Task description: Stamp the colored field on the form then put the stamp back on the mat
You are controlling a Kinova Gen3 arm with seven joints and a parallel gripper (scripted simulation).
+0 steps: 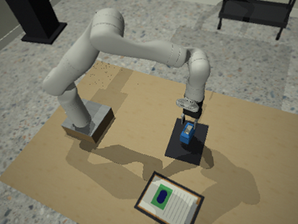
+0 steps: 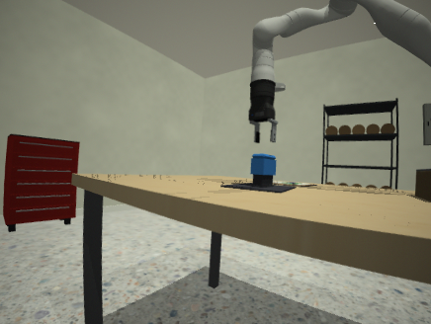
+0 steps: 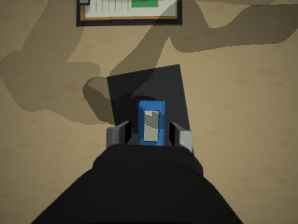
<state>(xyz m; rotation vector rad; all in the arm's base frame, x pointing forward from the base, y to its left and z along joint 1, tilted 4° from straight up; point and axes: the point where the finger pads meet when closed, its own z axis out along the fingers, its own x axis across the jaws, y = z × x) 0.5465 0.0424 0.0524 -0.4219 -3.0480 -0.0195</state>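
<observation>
The blue stamp (image 1: pixel 186 137) (image 2: pixel 263 166) (image 3: pixel 151 106) stands upright on its black base on the dark mat (image 1: pixel 174 145) (image 2: pixel 283 189) (image 3: pixel 170 80). My gripper (image 1: pixel 189 122) (image 2: pixel 265 140) (image 3: pixel 150 129) is open and empty. Its fingertips are above the stamp's top, with a visible gap in the exterior view. The form's green field (image 1: pixel 160 207) (image 3: pixel 145 3) bears a dark blue, elongated mark (image 1: pixel 162 196). The wrist view cuts off most of the field.
The form lies on a dark-rimmed clipboard (image 1: pixel 160 221) (image 3: pixel 129 23), apart from the mat, with a grey clip (image 1: pixel 191 213) at one end. The arm's base block (image 1: pixel 104 126) stands on the table. A shelf rack (image 2: pixel 360 137) and red cabinet (image 2: pixel 42 180) stand beyond the table.
</observation>
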